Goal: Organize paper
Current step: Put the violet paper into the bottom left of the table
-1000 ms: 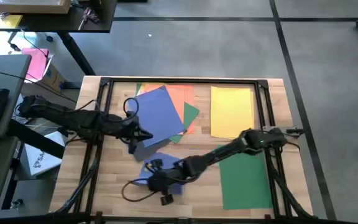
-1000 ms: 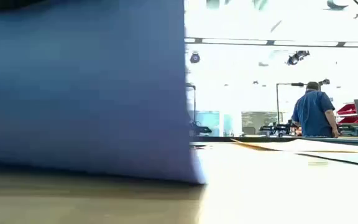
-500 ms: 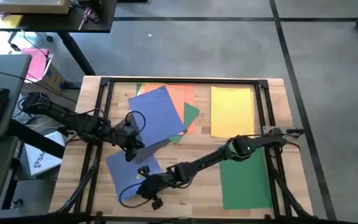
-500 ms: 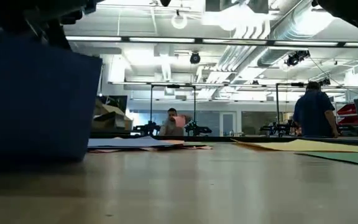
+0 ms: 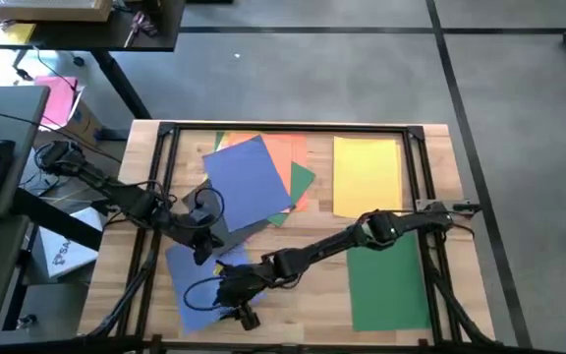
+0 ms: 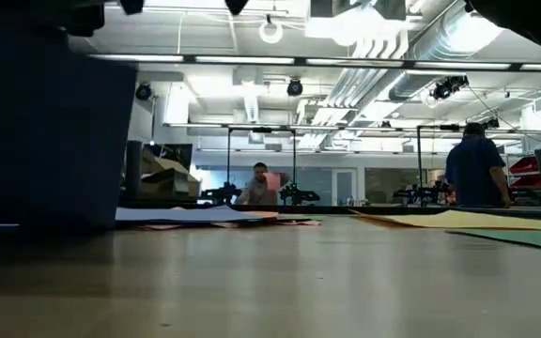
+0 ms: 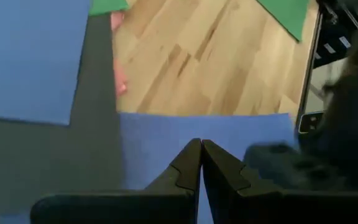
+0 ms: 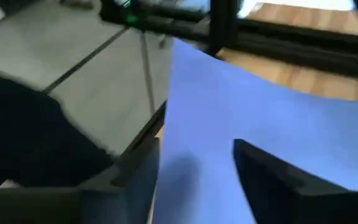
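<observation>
Near the table's front-left corner lies a blue sheet (image 5: 190, 285), light, limp and slippery, best pinched at an edge; the left gripper (image 7: 201, 163) is closed and empty over it, the right gripper (image 8: 194, 180) straddles it, parted.

Blue sheet (image 5: 187, 285) lies at seven o'clock, another blue (image 5: 249, 182) tops the eleven o'clock pile, yellow (image 5: 366, 175) at one, green (image 5: 388, 280) at five.
</observation>
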Robot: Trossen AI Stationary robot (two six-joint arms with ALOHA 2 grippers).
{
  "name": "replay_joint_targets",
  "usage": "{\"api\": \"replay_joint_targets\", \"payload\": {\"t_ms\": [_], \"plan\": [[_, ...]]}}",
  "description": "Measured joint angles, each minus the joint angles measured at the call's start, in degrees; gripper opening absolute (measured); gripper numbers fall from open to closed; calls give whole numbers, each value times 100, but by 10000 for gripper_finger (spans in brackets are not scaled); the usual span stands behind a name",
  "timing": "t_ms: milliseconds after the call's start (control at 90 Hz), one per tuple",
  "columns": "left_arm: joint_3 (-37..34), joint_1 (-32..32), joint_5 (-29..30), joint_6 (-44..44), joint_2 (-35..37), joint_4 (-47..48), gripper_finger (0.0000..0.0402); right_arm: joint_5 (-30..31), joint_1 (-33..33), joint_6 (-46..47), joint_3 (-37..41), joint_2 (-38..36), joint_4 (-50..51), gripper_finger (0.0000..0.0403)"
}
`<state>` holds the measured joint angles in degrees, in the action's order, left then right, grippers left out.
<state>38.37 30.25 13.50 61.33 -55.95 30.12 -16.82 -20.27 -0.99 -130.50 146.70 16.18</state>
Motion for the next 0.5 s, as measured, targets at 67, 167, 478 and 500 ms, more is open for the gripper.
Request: {"api": "replay_joint_targets", "payload": {"t_ms": [67,167,478,500], "plan": [[0,202,90,325,-150,2,0,-113,4,109,-120,-200,690,249],[-1,522,102,832,-501,-4,0,-53,-2,280,-159,-393,1731,265],[-4,1638,-544,2772,-1789,-94,0,1782,-35,1665,210,-156,3407,200],[-5,1699,-561,2884,-1858,-88,0,1813,-34,1764,309,-149,3383,189]]}}
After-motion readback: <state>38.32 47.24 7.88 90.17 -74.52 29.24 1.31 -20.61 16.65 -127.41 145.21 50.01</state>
